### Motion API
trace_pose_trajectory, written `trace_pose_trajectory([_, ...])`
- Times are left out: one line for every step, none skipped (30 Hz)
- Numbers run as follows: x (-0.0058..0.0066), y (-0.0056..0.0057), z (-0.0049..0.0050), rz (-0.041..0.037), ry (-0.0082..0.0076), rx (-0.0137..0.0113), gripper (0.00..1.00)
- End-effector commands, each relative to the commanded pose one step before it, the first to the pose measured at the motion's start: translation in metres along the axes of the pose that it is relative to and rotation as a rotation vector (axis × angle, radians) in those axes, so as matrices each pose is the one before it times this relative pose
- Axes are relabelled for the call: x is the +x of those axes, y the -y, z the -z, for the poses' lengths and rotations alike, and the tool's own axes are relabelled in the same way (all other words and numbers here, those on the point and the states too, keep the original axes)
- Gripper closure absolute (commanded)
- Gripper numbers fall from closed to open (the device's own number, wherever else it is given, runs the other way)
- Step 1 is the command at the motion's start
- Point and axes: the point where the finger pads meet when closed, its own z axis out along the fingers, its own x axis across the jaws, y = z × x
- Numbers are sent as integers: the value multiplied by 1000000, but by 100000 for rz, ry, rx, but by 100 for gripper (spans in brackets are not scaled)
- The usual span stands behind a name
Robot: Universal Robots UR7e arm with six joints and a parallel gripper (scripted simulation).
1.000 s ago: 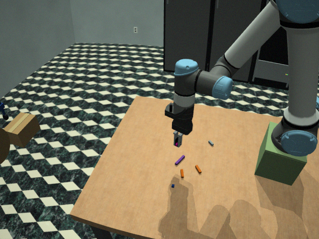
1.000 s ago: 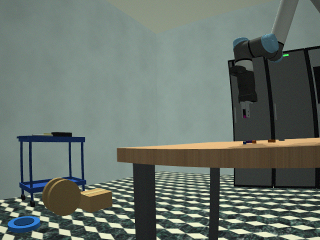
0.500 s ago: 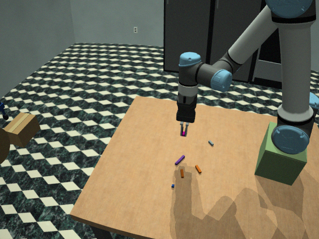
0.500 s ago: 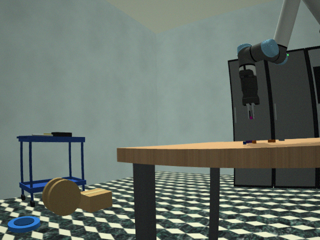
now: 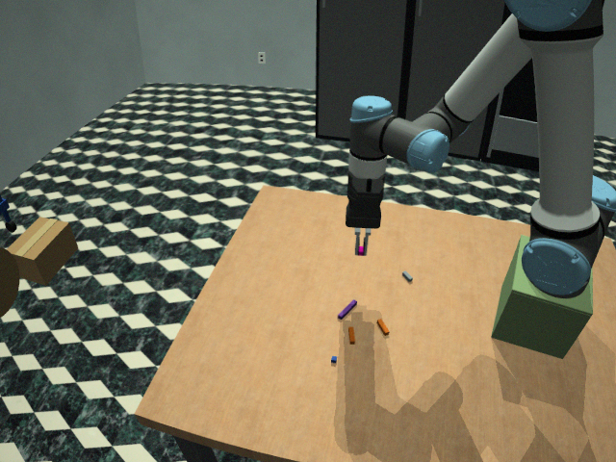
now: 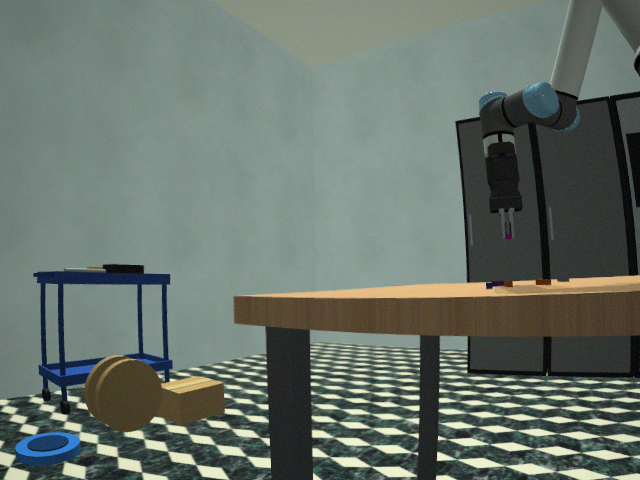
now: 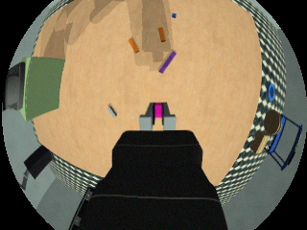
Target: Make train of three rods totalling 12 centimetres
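My gripper is shut on a magenta rod and holds it high above the table, fingers pointing down. The same shows in the exterior view and in the wrist view. On the table lie a purple rod, two orange rods, a small blue rod and a grey rod. The purple rod lies tilted, close to both orange rods but apart from them. In the wrist view the purple rod lies ahead of the fingers.
The arm stands on a green block at the table's right side. The table's left edge is well away from the rods. A cardboard box sits on the floor to the left.
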Motion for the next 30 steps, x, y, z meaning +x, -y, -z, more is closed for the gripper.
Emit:
trace_pose_trajectory([-385, -1559, 409, 978, -124, -65, 76])
trace_pose_trajectory([0, 0, 0, 0, 0, 0, 76])
trace_pose_trajectory([0, 0, 0, 0, 0, 0, 76])
trace_pose_trajectory([0, 0, 0, 0, 0, 0, 76])
trace_pose_trajectory([0, 0, 0, 0, 0, 0, 76])
trace_pose_trajectory([0, 0, 0, 0, 0, 0, 76])
trace_pose_trajectory([0, 0, 0, 0, 0, 0, 76])
trace_pose_trajectory([0, 0, 0, 0, 0, 0, 76])
trace_pose_trajectory([0, 0, 0, 0, 0, 0, 76])
trace_pose_trajectory([0, 0, 0, 0, 0, 0, 76])
trace_pose_trajectory([0, 0, 0, 0, 0, 0, 76])
trace_pose_trajectory([0, 0, -19, 0, 0, 0, 76])
trace_pose_trajectory([1, -1, -129, 1, 0, 0, 76])
trace_pose_trajectory([1, -3, -332, 1, 0, 1, 76])
trace_pose_trajectory([1, -5, -609, 2, 0, 2, 76])
trace_pose_trajectory([0, -7, -943, 4, -1, 3, 76])
trace_pose_trajectory([-3, -6, -1318, 5, -1, 4, 76])
trace_pose_trajectory([-8, -5, -1719, 6, -1, 4, 76])
trace_pose_trajectory([0, 0, 0, 0, 0, 0, 76])
trace_pose_trajectory([0, 0, 0, 0, 0, 0, 76])
trace_pose_trajectory([2, -16, -2118, 0, 0, 0, 76])
trace_pose_trajectory([-12, -8, -2530, 0, 0, 0, 76])
trace_pose_trajectory([1, -21, -2907, 0, 0, 0, 76])
trace_pose_trajectory([-8, -16, -3273, 0, 0, 0, 76])
trace_pose_trajectory([-12, -15, -3601, 0, 0, 0, 76])
trace_pose_trajectory([-3, -24, -3880, 0, 0, 0, 76])
trace_pose_trajectory([-6, -23, -4120, 0, 0, 0, 76])
trace_pose_trajectory([-8, -23, -4308, 0, 0, 0, 76])
trace_pose_trajectory([-9, -24, -4443, 0, 0, 0, 76])
trace_pose_trajectory([-9, -24, -4524, 0, 0, 0, 76])
